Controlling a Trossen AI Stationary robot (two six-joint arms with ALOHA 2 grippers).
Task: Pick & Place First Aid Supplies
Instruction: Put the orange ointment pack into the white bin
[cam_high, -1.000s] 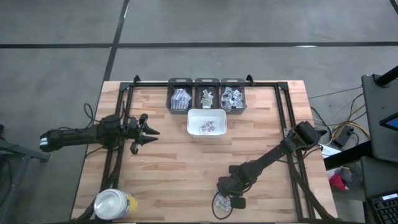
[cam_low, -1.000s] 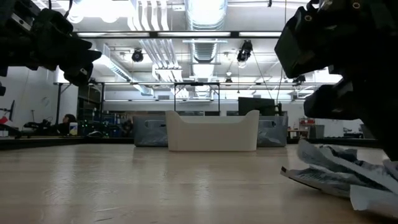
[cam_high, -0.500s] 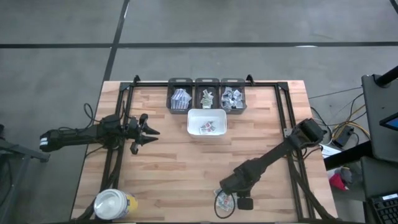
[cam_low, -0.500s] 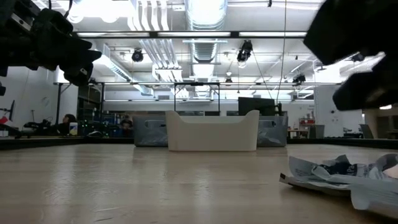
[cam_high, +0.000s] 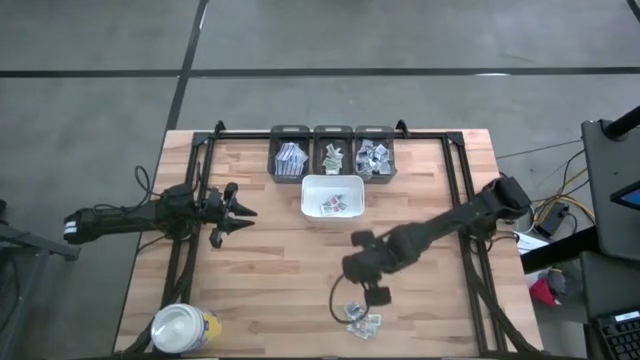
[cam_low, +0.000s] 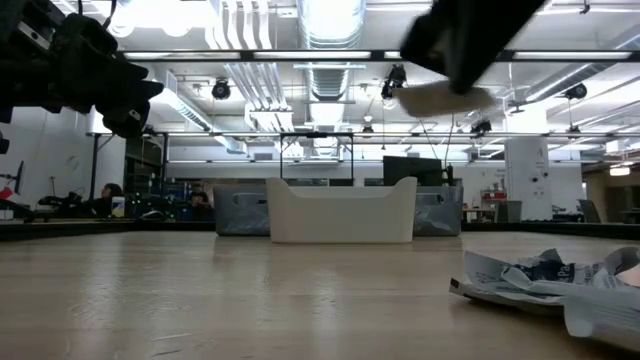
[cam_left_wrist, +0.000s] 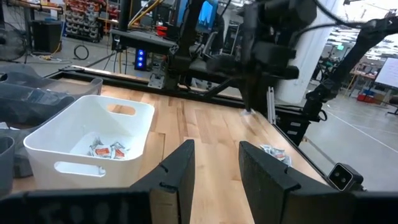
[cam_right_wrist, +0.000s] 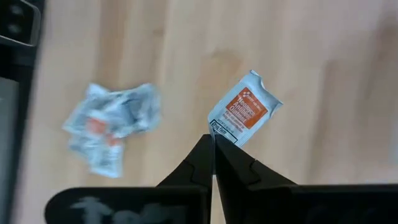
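Pinching one corner of a small white sachet with an orange label (cam_right_wrist: 244, 111), right gripper (cam_right_wrist: 213, 144) with fingertips pressed together on it, lifted clear of the wooden table (cam_high: 270, 270), lower centre of the high view at (cam_high: 352, 268). Dangling from those fingers, sachet tilted, label facing the wrist camera, bare wood behind it. Seen in the low view as a pale packet (cam_low: 432, 98) under a dark blurred shape at upper right of the frame. Left behind on the table, a small heap of crumpled white packets with grey and red print (cam_high: 362, 318), near the bottom edge of the high view, just below the right gripper; same heap at lower right of the low view (cam_low: 545, 280) and at left of the right wrist view (cam_right_wrist: 112, 127). Waiting at mid-left of the high view, left gripper (cam_high: 236, 212), fingers parted and holding nothing, hovering above the table's left side. Standing at upper centre, white rectangular tray (cam_high: 308, 197) with a few red-printed packets inside (cam_left_wrist: 106, 149); behind it, three dark bins in a row (cam_high: 333, 133), each holding more packets. Sitting at the lower left corner of the table, round white-lidded yellow jar (cam_high: 183, 328).
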